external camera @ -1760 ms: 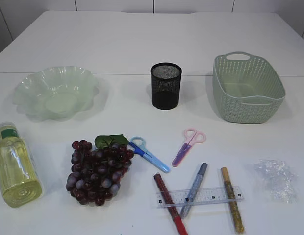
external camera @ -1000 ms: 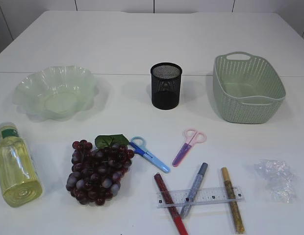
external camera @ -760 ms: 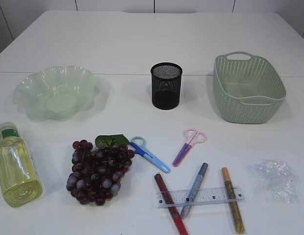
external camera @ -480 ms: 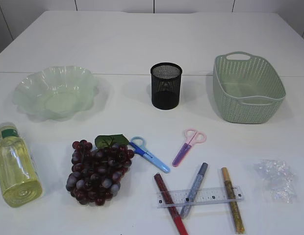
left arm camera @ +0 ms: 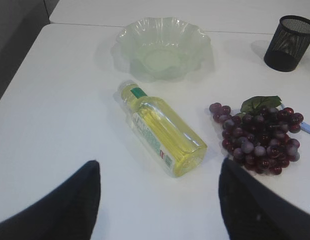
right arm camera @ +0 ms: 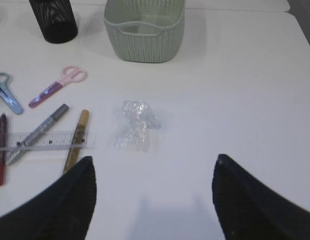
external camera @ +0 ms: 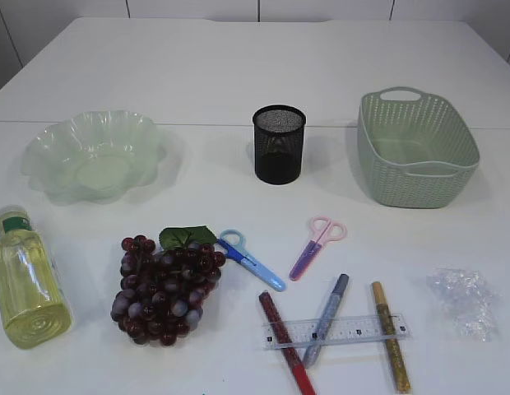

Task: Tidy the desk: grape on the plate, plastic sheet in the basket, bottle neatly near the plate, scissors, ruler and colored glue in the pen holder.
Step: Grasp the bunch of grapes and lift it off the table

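- One grape bunch with a single green leaf lay on the white surface, in front of the plate and apart from it.
- One pale green wavy plate stood at the back left, with nothing in it.
- One bottle of yellow liquid lay on its side left of the grapes, its green-banded cap end toward the plate.
- Two pairs of scissors lay closed: blue scissors just beside the leaf, pink scissors to their right.
- Three glue sticks lay fanned: red glue, silver glue and gold glue.
- One clear ruler lay crosswise on top of all three.
- One crumpled plastic sheet sat at the right, well apart from the basket.
- One black mesh pen holder stood upright at centre back; one green woven basket stood to its right.
- The left tool hung above the surface near the bottle, fingers apart, gripping nothing.
- The right tool hung near the plastic sheet, fingers likewise apart.
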